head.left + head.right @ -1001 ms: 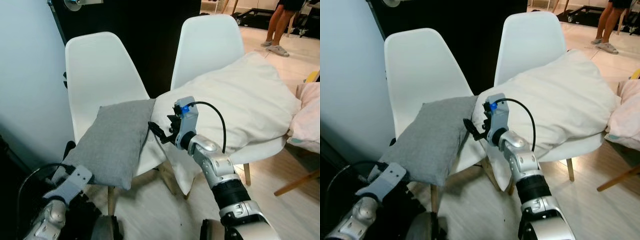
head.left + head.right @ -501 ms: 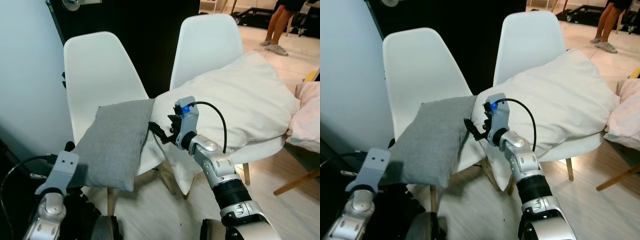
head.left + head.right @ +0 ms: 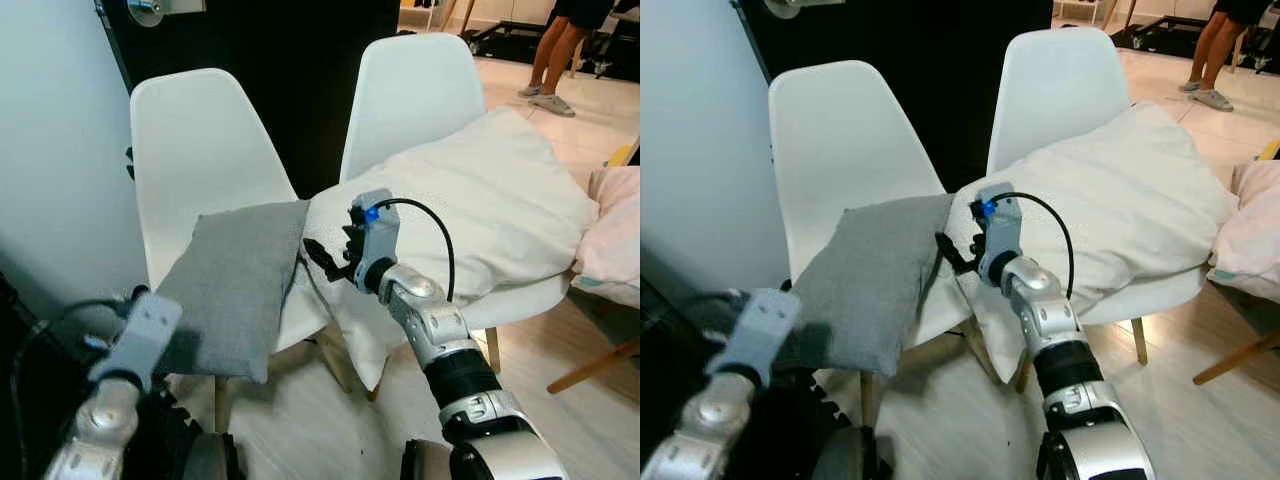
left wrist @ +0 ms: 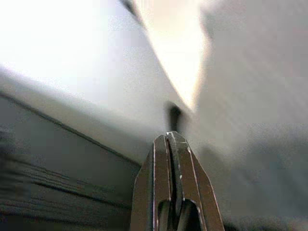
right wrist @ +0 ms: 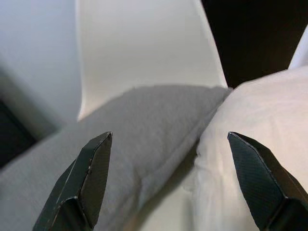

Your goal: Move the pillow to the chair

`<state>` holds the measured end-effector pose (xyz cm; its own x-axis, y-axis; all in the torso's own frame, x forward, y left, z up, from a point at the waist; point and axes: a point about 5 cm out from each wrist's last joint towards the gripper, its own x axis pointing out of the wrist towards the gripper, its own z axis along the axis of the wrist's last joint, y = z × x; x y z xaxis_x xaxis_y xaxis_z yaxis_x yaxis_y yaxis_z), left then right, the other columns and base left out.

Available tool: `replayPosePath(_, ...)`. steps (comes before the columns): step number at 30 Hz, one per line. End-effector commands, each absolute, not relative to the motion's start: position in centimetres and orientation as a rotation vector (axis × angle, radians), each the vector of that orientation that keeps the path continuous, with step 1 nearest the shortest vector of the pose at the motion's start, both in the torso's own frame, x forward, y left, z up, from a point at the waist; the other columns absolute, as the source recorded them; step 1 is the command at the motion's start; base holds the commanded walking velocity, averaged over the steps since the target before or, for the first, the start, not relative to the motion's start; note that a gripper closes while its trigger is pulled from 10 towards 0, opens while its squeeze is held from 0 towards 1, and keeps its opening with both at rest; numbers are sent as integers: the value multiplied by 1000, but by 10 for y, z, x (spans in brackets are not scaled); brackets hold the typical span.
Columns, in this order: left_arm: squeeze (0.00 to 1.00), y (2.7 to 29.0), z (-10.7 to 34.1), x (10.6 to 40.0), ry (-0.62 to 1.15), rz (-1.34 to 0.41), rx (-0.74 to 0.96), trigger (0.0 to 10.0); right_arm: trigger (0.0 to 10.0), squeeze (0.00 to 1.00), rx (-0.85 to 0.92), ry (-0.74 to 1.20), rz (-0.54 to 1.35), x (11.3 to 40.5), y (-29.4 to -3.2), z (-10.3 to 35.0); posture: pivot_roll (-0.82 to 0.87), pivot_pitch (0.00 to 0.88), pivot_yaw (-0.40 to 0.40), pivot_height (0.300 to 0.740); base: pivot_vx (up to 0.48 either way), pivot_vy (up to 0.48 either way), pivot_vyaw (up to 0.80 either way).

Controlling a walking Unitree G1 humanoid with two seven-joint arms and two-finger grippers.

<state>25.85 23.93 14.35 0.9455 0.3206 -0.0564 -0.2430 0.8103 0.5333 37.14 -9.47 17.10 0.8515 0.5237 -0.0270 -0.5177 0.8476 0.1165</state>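
On the left chair (image 3: pixel 200 140) seat lies the grey pillow (image 3: pixel 235 285), long axis running from the chair back out over the front edge, its near end overhanging. Right gripper (image 3: pixel 325 260) hovers just beside the pillow's right edge, at the seam where it meets the big white pillow (image 3: pixel 480 200) on the right chair (image 3: pixel 420 85); fingers (image 5: pixel 91 173) spread wide, empty, the pillow lying ahead between the tips and slightly to the robot's left. Left gripper (image 4: pixel 172 159) is pressed shut, holding nothing, low at the pillow's near left corner; wrist view blurred. Right arm is nearer the pillow's middle, left arm nearer its overhanging end. Pillow looks already placed on a chair.

Versus a second ago: left arm has swung up and forward and shows motion blur; right gripper has edged slightly away from the pillow; pillow unmoved. A person's legs (image 3: pixel 560 50) stand far back right.
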Motion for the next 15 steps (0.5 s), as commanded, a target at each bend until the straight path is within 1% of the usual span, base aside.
replayPosePath(1, 0, 248, 162, 257, 90, 373, 541, 10000, 10000, 0, 178, 56, 558, 373, -94, 170, 178, 0, 17, 455, 0, 0, 0)
replayPosePath(3, 0, 245, 178, 259, 7, 385, 517, 10000, 10000, 0, 216, 63, 556, 373, -96, 166, 180, 0, 15, 465, 0, 0, 0)
replayPosePath(4, 0, 239, 181, 262, -31, 364, 485, 10000, 10000, 0, 221, 68, 547, 373, -98, 162, 184, 0, 11, 470, 0, 0, 0)
replayPosePath(5, 0, 233, 179, 266, -38, 335, 457, 10000, 10000, 0, 214, 74, 538, 373, -99, 158, 182, 0, 11, 475, 0, 0, 0)
replayPosePath(6, 0, 233, 179, 266, -38, 335, 457, 10000, 10000, 0, 214, 74, 538, 373, -99, 158, 182, 0, 11, 475, 0, 0, 0)
replayPosePath(7, 0, 225, 175, 270, -41, 300, 416, 10000, 10000, 0, 206, 81, 527, 373, -101, 154, 182, 0, 11, 480, 0, 0, 0)
replayPosePath(8, 0, 225, 175, 270, -41, 300, 416, 10000, 10000, 0, 206, 81, 527, 373, -101, 154, 182, 0, 11, 480, 0, 0, 0)
replayPosePath(10, 0, 198, 153, 283, -21, 149, 405, 10000, 10000, 0, 222, 100, 502, 370, -105, 140, 183, 0, 3, 490, 0, 0, 0)
replayPosePath(11, 0, 198, 153, 283, -21, 149, 405, 10000, 10000, 0, 222, 100, 502, 370, -105, 140, 183, 0, 3, 490, 0, 0, 0)
replayPosePath(12, 0, 184, 139, 290, 5, 76, 382, 10000, 10000, 0, 238, 109, 482, 369, -108, 133, 164, 0, 5, 495, 0, 0, 0)
replayPosePath(13, 0, 168, 122, 296, 48, -12, 330, 10000, 10000, 0, 256, 108, 465, 367, -112, 126, 151, 0, 19, 505, -420, 0, 0)
replayPosePath(15, 0, 165, 117, 297, 64, -37, 306, 10000, 10000, 0, 259, 103, 464, 366, -113, 126, 151, 0, 19, 510, -420, 0, 0)
